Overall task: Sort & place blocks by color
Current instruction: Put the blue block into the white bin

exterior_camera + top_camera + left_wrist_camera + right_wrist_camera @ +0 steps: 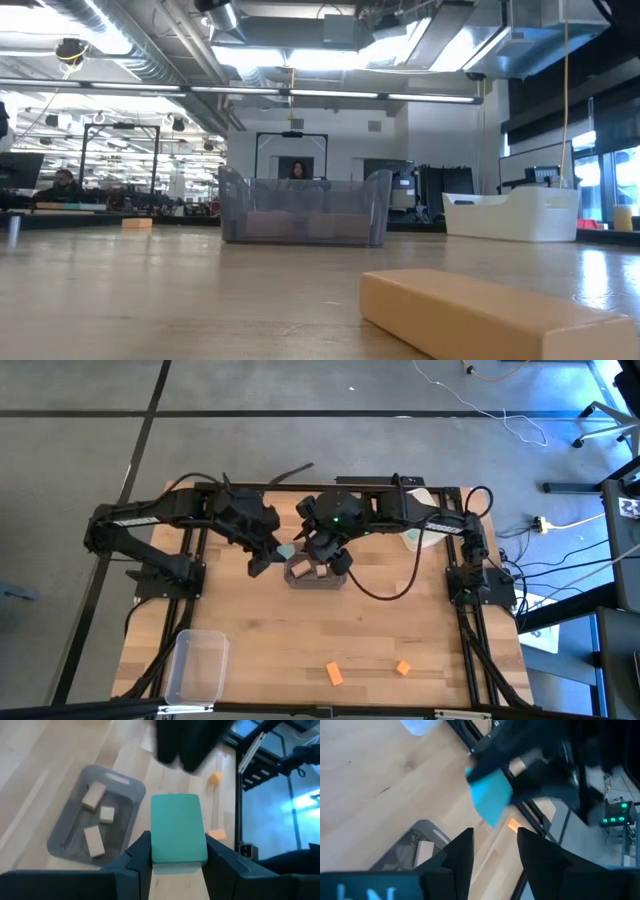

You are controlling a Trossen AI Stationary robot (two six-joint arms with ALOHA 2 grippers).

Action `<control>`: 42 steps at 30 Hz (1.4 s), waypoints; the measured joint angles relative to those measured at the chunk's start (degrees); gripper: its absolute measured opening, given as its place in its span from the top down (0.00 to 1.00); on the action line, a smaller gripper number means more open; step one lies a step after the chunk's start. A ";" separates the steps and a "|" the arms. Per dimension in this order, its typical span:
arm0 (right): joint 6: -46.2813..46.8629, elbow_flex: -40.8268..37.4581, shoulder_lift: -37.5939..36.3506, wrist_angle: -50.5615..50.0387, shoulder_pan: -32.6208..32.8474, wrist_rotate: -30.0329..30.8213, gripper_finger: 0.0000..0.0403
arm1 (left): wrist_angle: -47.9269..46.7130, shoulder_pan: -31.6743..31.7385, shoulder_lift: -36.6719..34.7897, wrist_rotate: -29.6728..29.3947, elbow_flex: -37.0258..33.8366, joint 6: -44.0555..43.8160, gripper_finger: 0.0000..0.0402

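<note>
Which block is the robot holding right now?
The teal block, clamped in the left gripper; tan blocks lie in the grey bin, orange ones on the table.

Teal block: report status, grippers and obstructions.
Left gripper shut on teal block, above the table beside the grey bin. Right gripper open, empty, over that bin. Three tan blocks binned. Two orange blocks loose. Arms close together.

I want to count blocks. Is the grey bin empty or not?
Not empty. The grey bin holds three tan blocks, seen from the left wrist.
</note>
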 joint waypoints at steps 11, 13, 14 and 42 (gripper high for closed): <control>0.16 0.00 -0.02 3.43 1.04 0.02 0.62 | 3.04 4.28 -0.88 6.80 -0.15 3.52 0.69; -0.01 0.00 -0.02 3.60 1.04 0.02 0.62 | 3.10 4.38 -0.81 7.25 -0.15 4.20 0.69; -0.03 0.00 -0.02 3.56 1.02 0.02 0.62 | 3.40 4.33 -0.81 7.32 -0.15 4.26 0.69; -0.43 0.00 0.00 6.53 1.02 -2.13 0.62 | 10.99 4.31 -0.81 11.85 -0.13 4.32 0.69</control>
